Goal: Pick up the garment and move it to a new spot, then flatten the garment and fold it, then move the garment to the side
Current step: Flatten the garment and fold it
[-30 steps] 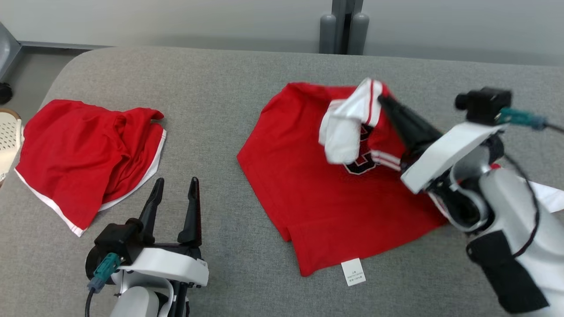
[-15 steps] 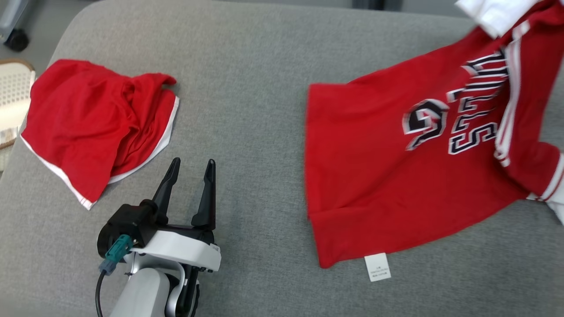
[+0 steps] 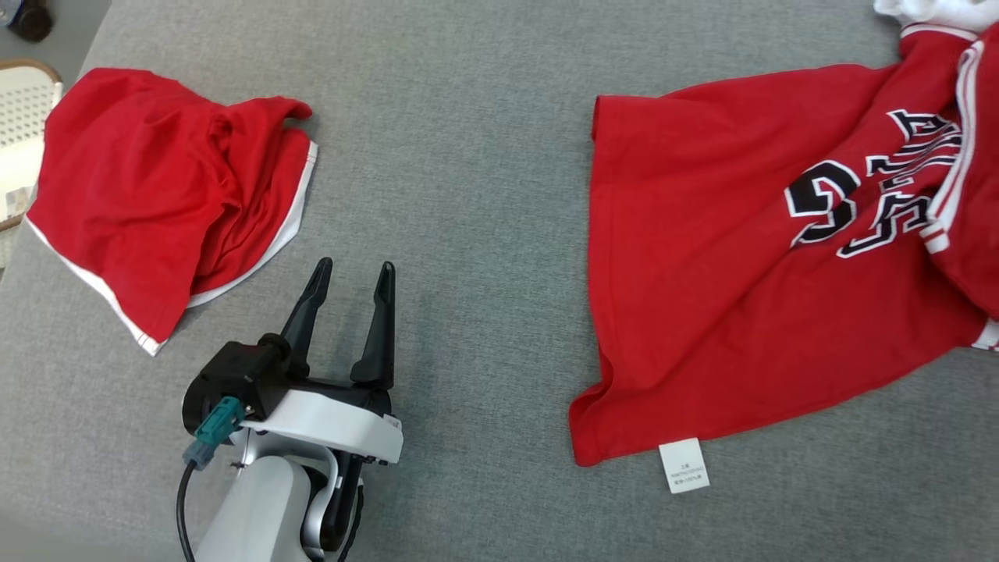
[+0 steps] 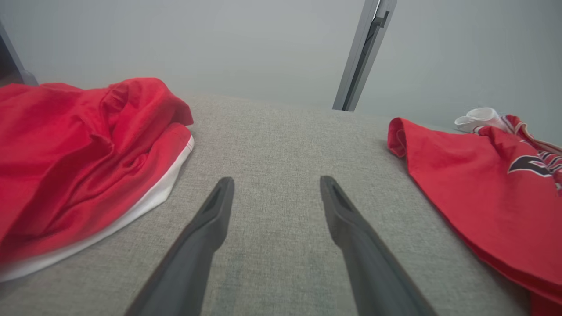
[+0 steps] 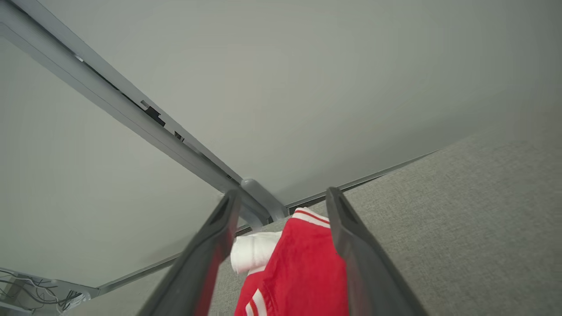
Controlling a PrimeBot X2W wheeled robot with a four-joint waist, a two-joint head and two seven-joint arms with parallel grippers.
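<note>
The garment, a red jersey [image 3: 741, 281] with black-and-white lettering, lies spread on the grey padded table [image 3: 468, 195] at the right, a white label [image 3: 684, 466] at its near hem. The left wrist view has the jersey [image 4: 474, 184] at its right. My left gripper [image 3: 355, 268] hovers open over bare table at the lower left, between the two red cloths, nothing between its fingers [image 4: 276, 180]. My right gripper [image 5: 283, 192] stands open above the jersey's red-and-white sleeve end [image 5: 303, 272], the cloth lying loose beneath the spread fingers.
Crumpled red shorts [image 3: 156, 195] with white trim lie at the table's left, close to the left gripper [image 4: 79, 145]. A white perforated basket [image 3: 19, 117] sits past the left edge. A grey post [image 4: 364, 52] rises behind the table.
The head camera has tilted down and shifted. My right gripper has opened and let go of the jersey's sleeve; the jersey now lies unfolded with its lettering showing. The left gripper moved down a little.
</note>
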